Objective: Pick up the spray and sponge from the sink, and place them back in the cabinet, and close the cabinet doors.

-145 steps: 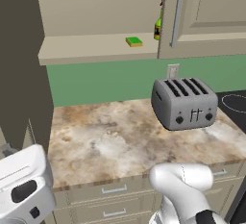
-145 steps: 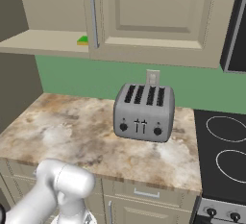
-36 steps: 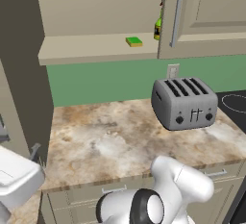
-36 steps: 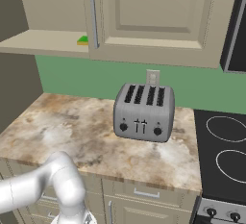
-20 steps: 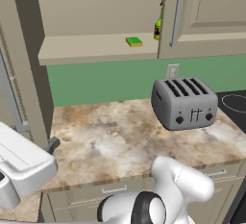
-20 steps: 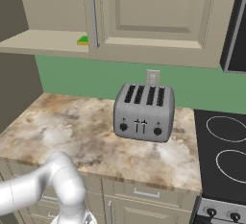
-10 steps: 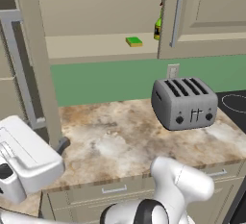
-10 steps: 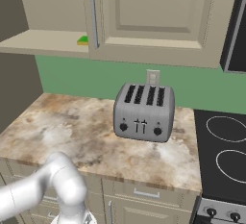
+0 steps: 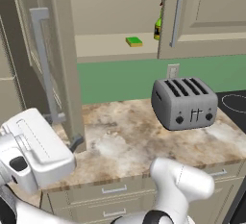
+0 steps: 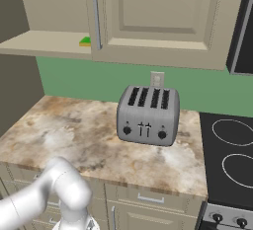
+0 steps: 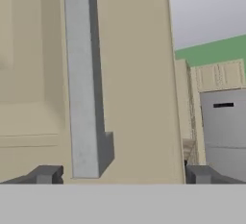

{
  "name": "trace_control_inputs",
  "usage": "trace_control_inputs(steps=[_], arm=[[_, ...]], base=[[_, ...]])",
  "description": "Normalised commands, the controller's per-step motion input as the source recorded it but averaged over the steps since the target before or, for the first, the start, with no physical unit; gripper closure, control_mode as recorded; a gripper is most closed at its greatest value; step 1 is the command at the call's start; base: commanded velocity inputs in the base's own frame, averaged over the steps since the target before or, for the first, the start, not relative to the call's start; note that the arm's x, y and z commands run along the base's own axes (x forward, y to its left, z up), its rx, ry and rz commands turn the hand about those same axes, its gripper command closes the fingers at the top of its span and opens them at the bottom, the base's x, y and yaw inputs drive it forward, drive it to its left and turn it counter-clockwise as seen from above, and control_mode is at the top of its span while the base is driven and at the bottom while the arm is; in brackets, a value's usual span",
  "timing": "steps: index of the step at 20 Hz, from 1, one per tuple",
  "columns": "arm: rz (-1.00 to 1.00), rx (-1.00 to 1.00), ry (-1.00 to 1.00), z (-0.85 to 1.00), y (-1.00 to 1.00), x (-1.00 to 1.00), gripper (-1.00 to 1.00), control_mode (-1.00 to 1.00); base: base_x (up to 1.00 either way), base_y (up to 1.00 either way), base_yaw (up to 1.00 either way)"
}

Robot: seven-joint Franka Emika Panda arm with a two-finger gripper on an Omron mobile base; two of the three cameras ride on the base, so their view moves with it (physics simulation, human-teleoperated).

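A silver four-slot toaster (image 9: 184, 104) stands on the mottled beige-and-brown stone countertop (image 9: 125, 139), near the green back wall (image 9: 120, 80), where a pale wall outlet (image 9: 172, 70) sits just behind and above it. To the toaster's right a black cooktop (image 10: 229, 150) with ring-marked burners lies level with the counter, with dark knobs (image 10: 227, 219) along its front edge. Under the counter run beige drawer fronts (image 9: 115, 194) with short horizontal handles.
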Motion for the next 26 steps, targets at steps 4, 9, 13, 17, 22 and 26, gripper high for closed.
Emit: trace_control_inputs(steps=[4, 9, 13, 17, 22, 26], arm=[[-0.06, 0.0, -0.04, 0.0, -0.25, 0.29, -1.0, -1.0], [-0.01, 0.0, -0.01, 0.0, -0.29, 0.32, -1.0, -1.0], [0.0, 0.0, 0.0, 0.0, -0.31, 0.22, -1.0, -1.0], [0.01, 0.0, 0.0, -0.01, -0.19, 0.17, -1.0, -1.0], [0.02, 0.0, 0.0, -0.01, -0.15, 0.21, -1.0, -1.0], [0.01, 0.0, 0.0, -0.01, -0.15, 0.28, -1.0, -1.0]], base=[[0.0, 0.0, 0.0], [0.0, 0.0, 0.0], [0.0, 0.0, 0.0], [0.0, 0.0, 0.0], [0.0, 0.0, 0.0], [0.0, 0.0, 0.0]])
